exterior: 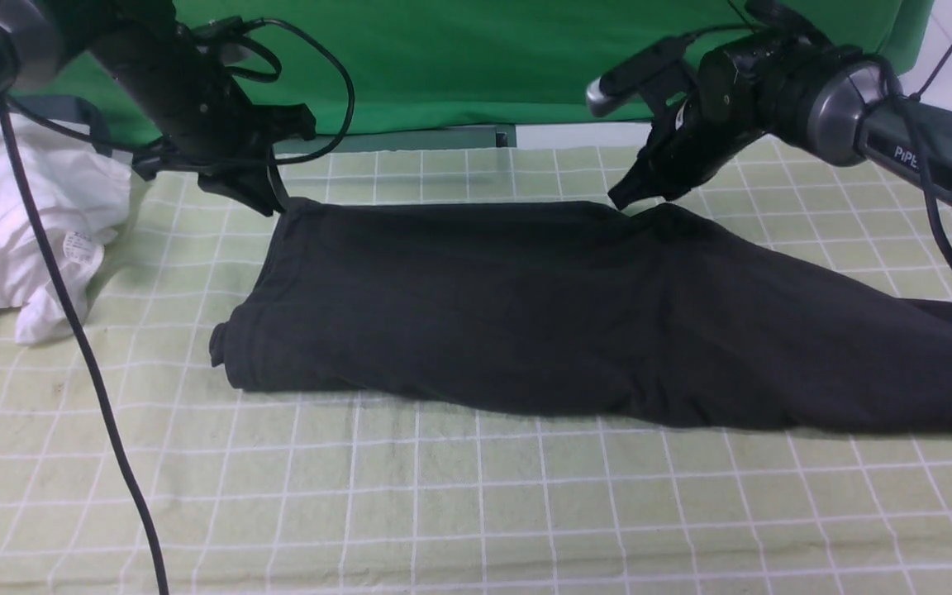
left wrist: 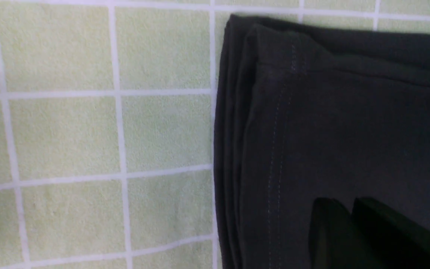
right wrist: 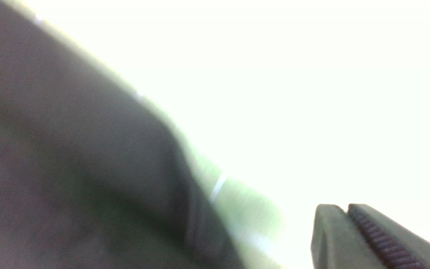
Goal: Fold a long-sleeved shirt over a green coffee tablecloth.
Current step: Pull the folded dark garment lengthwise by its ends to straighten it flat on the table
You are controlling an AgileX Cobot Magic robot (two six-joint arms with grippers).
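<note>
Long-sleeved shirt [exterior: 575, 314] runs left-right, hem leftward; left end effector [exterior: 271, 207], right end effector [exterior: 621, 198] closed.

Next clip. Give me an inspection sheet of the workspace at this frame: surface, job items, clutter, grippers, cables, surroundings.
Surface: green coffee tablecloth, pale with a white grid, lying flat.
Job's things: long-sleeved shirt folded into a long band across the cloth; print hidden.
Clutter: white garment bunched at the left edge.
Grippers: left gripper and right gripper at the shirt's far edge, jaws together; grip unclear.
Cables: black cable trails over the cloth on the left.
Surroundings: green backdrop behind.
</note>
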